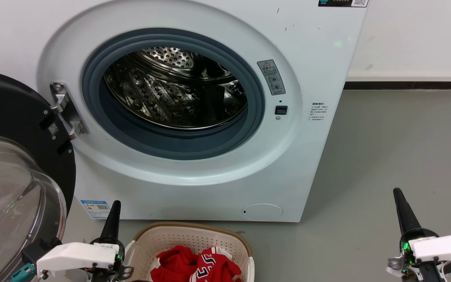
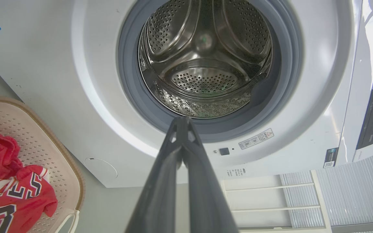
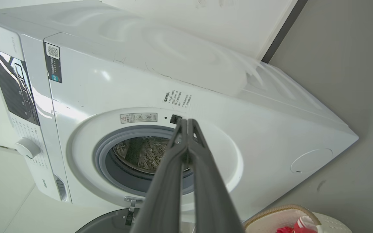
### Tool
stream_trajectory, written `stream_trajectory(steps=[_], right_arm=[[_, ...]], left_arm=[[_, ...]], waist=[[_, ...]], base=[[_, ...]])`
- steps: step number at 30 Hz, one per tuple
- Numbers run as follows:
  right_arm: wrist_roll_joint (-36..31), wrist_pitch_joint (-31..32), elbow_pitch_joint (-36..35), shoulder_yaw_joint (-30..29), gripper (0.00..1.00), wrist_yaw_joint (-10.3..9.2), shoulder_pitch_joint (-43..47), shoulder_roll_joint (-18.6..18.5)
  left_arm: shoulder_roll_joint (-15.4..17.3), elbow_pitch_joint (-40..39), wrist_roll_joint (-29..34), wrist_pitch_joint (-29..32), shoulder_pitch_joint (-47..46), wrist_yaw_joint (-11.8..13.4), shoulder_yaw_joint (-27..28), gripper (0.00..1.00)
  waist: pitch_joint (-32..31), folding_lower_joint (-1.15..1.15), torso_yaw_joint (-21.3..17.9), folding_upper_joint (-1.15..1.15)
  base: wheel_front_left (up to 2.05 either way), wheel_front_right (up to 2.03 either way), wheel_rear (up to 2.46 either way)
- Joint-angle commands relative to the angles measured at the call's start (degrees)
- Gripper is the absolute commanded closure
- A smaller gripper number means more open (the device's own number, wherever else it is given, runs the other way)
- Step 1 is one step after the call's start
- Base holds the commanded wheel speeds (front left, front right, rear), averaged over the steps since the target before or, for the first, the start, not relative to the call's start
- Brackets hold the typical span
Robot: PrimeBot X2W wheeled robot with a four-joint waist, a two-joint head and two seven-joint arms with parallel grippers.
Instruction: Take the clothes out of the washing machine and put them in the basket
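Jaws, head view: left jaws pressed together, empty, just beside the basket [image 1: 194,228]; right jaws pressed together, empty, over floor [image 1: 386,149] | clothes [image 1: 196,267] lay in basket before the washing machine [image 1: 319,58], door [image 1: 14,109] open | left wrist view: fingers [image 2: 160,181] met at tips, toward porthole [image 2: 287,81] | right wrist view: fingers [image 3: 168,181] met likewise

White front-load washer [image 1: 319,58] fills the head view from about 9 to 1 o'clock. Its black-framed door [image 1: 18,117] hangs wide open at 8 o'clock, glass bowl bulging out. The perforated steel drum [image 1: 170,90] shines inside the grey seal. The cream basket [image 1: 194,237] with its brown rim sits on the floor at 6 o'clock, just in front of the washer. Red clothes [image 1: 178,260] are bunched inside it, 1 showing white-and-black lettering.
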Motion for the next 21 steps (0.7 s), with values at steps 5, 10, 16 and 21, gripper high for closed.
stream_trajectory(steps=[5,10,16,21], right_arm=[[3.7,0.9,0.4,0.0,1.0,0.0,-1.7,-0.3],[6.4,1.5,0.8,0.0,1.0,-0.01,-2.1,-0.3],[9.4,2.2,1.2,0.0,1.0,-0.01,-2.7,-0.3],[11.9,2.8,1.5,0.0,1.0,-0.01,-3.1,-0.3]], left_arm=[[0.0,0.1,-3.5,1.0,-1.6,-0.6,0.6,1.0],[-0.1,0.3,-6.1,1.5,-1.9,-1.0,0.9,1.0],[-0.1,0.6,-9.1,2.2,-2.4,-1.3,1.3,1.0],[-0.1,0.9,-11.5,2.9,-2.8,-1.6,1.5,1.0]], waist=[[0.1,0.0,0.0,0.0],[0.3,0.0,0.0,0.0],[0.4,0.0,0.0,0.0],[0.5,0.0,-0.1,0.0]], base=[[0.0,0.0,0.0],[0.0,0.0,0.0],[0.0,0.0,0.0],[0.0,0.0,0.0]])
